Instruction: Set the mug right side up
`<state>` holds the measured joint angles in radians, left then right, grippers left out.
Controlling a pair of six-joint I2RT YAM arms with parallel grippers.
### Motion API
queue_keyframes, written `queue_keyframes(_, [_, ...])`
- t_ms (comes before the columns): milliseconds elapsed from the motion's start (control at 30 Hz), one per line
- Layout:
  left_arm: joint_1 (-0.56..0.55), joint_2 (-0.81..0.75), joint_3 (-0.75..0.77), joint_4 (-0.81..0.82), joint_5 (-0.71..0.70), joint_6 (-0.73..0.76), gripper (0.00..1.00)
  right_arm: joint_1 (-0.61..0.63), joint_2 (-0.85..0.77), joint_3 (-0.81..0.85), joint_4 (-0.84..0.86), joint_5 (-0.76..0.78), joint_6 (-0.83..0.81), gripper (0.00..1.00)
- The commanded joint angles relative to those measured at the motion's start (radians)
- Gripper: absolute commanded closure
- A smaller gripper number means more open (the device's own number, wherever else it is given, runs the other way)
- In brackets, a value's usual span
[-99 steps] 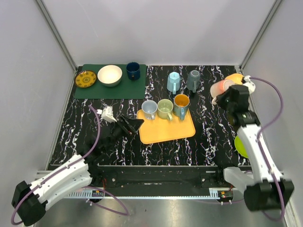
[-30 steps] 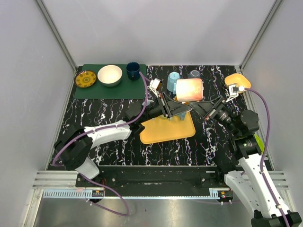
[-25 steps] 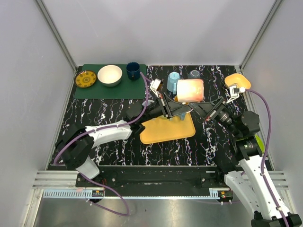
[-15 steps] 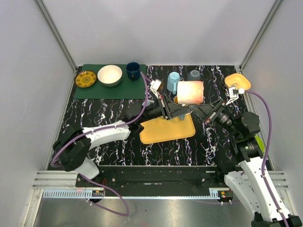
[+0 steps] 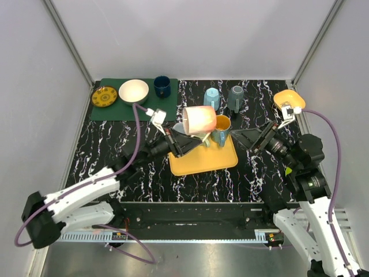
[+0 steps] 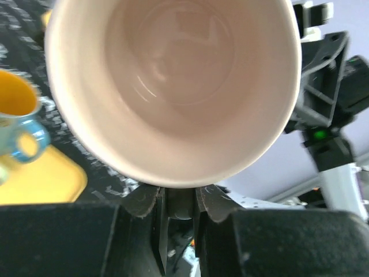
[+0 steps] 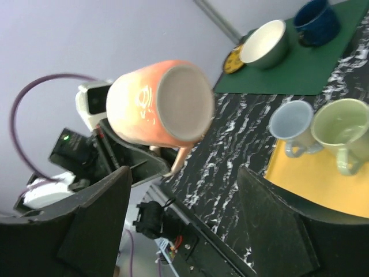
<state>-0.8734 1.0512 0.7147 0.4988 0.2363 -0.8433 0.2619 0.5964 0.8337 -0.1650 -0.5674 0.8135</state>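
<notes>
A pink-orange mug (image 5: 200, 119) hangs in the air above the back middle of the yellow tray (image 5: 202, 158). It is tipped on its side with its base (image 7: 180, 103) facing the right arm. My left gripper (image 5: 195, 138) is shut on the mug's handle (image 6: 177, 202), and the mug's pale inside (image 6: 173, 86) fills the left wrist view. My right gripper (image 5: 256, 138) stands open to the right of the tray, well clear of the mug. Nothing is between its fingers (image 7: 95, 225).
On the tray stand a light blue mug (image 7: 291, 124), a green mug (image 7: 340, 133) and an orange-lined mug (image 5: 221, 126). Two upturned mugs (image 5: 211, 98) sit behind. A green mat (image 5: 135, 107) holds a plate (image 5: 104, 96), bowl (image 5: 134, 91) and dark cup (image 5: 162, 86). An orange object (image 5: 286, 99) lies far right.
My right gripper opened and let go of the mug. My left arm pulled the mug leftward and nearer, still held by the handle.
</notes>
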Motion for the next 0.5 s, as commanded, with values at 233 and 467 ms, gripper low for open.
queue_keyframes(233, [-0.110, -0.365, -0.106, -0.679, -0.515, 0.214, 1.00, 0.007, 0.017, 0.116, -0.304, 0.339, -0.160, 0.20])
queue_keyframes(467, [-0.249, -0.352, -0.147, -0.836, -0.712, 0.141, 1.00, 0.007, 0.052, 0.110, -0.318, 0.365, -0.174, 0.21])
